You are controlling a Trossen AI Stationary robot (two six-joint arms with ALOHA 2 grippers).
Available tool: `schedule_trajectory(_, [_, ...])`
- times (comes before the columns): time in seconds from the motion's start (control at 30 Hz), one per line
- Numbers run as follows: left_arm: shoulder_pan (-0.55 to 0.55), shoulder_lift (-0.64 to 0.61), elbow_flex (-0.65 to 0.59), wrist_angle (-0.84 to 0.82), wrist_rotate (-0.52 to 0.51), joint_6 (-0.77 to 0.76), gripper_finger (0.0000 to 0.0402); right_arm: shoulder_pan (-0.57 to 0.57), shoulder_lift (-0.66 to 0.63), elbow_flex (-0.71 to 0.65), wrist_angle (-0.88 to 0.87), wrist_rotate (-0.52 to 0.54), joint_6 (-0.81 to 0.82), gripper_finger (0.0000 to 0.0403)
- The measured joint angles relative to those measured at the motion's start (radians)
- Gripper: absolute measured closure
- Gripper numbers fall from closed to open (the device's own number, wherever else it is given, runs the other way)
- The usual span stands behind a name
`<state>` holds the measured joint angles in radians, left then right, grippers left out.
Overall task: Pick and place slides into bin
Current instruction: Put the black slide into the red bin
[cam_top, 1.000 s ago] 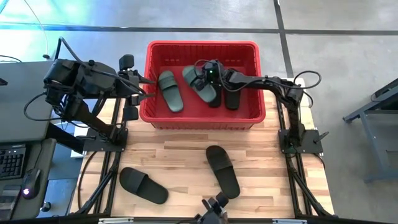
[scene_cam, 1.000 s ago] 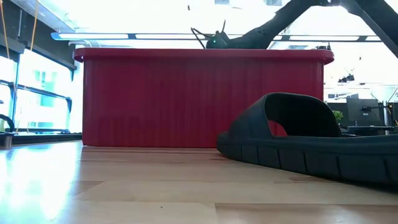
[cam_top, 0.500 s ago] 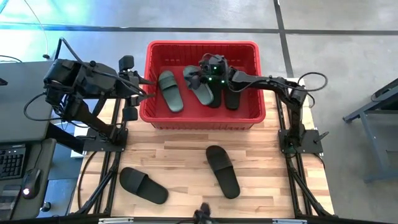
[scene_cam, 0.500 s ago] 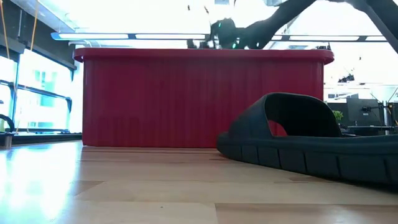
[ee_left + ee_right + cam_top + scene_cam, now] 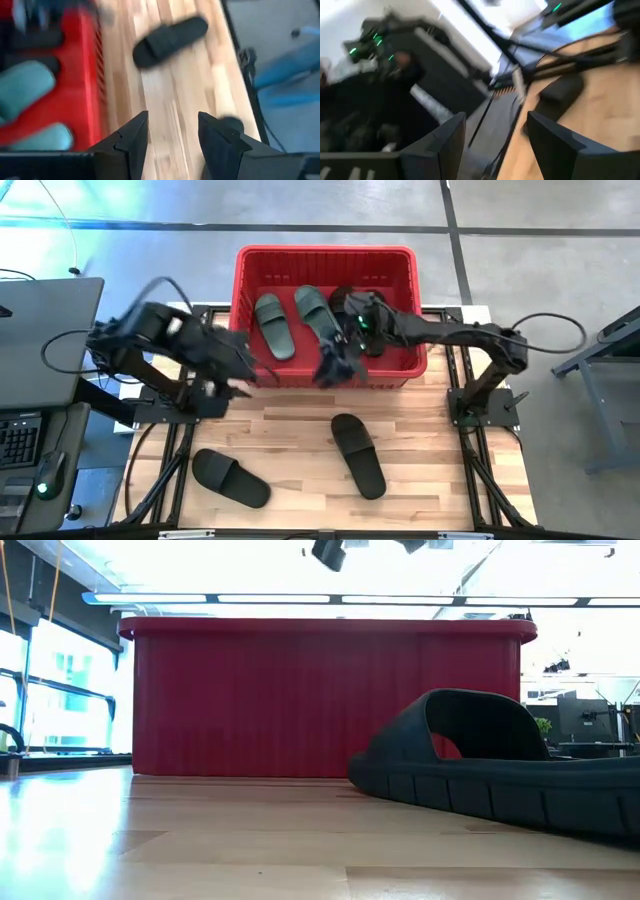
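Observation:
The red bin [image 5: 325, 252] stands at the table's far middle and fills the low view [image 5: 325, 695]. Two sage green slides [image 5: 272, 325] [image 5: 318, 312] lie on its floor. Black slides [image 5: 372, 340] lie beside them, partly hidden under my right arm. Two black slides lie on the table: one near left [image 5: 231, 477], one near middle [image 5: 359, 455], which also shows in the low view [image 5: 500, 765]. My left gripper [image 5: 243, 372] is open and empty at the bin's near left corner. My right gripper [image 5: 333, 368] is open and empty over the bin's near wall.
Bare wooden table lies between the bin and the two loose slides. The arms' base frames stand at the table's left [image 5: 170, 405] and right [image 5: 480, 405] edges. A keyboard and desk [image 5: 25, 440] are off the table to the left.
My right gripper has come up out of the bin, empty, and gone toward the near edge, over the bin's near wall. My left arm has swung fast from beside the bin's left wall toward the near edge, to the bin's near left corner.

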<state>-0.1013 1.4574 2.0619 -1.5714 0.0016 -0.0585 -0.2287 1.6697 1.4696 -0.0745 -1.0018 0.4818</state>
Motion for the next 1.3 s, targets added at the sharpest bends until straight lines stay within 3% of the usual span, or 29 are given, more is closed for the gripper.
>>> schedule_trajectory(0.1, [-0.049, 0.000, -0.112, 0.000, -0.009, -0.054, 0.0245, 0.081, -0.051, 0.000, -0.147, 0.033, -0.088, 0.0203])
schedule_trajectory(0.2, [-0.109, 0.000, -0.221, 0.002, -0.009, -0.175, 0.0245, 0.164, -0.091, 0.000, -0.310, 0.149, -0.162, 0.0203])
schedule_trajectory(0.33, [-0.204, 0.000, -0.364, 0.057, 0.017, -0.438, 0.0245, 0.275, -0.112, 0.000, -0.530, 0.403, -0.254, 0.0203])
schedule_trajectory(0.5, [-0.337, 0.000, -0.545, 0.314, 0.048, -0.710, 0.0245, 0.381, -0.104, -0.001, -0.736, 0.776, -0.300, 0.0203])
schedule_trajectory(0.63, [-0.410, 0.014, -0.675, 0.534, 0.023, -0.827, 0.0245, 0.427, -0.104, -0.001, -0.784, 0.996, -0.272, 0.0203])
schedule_trajectory(0.7, [-0.443, 0.037, -0.716, 0.555, 0.022, -0.887, 0.0245, 0.437, -0.104, -0.001, -0.788, 1.066, -0.238, 0.0203])
schedule_trajectory(0.9, [-0.506, 0.140, -0.754, 0.415, 0.103, -1.033, 0.0245, 0.441, -0.104, -0.001, -0.782, 1.106, -0.192, 0.0203])
schedule_trajectory(1.1, [-0.533, 0.236, -0.754, 0.210, 0.103, -1.197, 0.0245, 0.441, -0.104, -0.001, -0.777, 1.101, -0.191, 0.0203])
schedule_trajectory(1.3, [-0.534, 0.289, -0.754, 0.315, 0.102, -1.233, 0.0245, 0.441, -0.104, -0.001, -0.774, 1.100, -0.193, 0.0203])
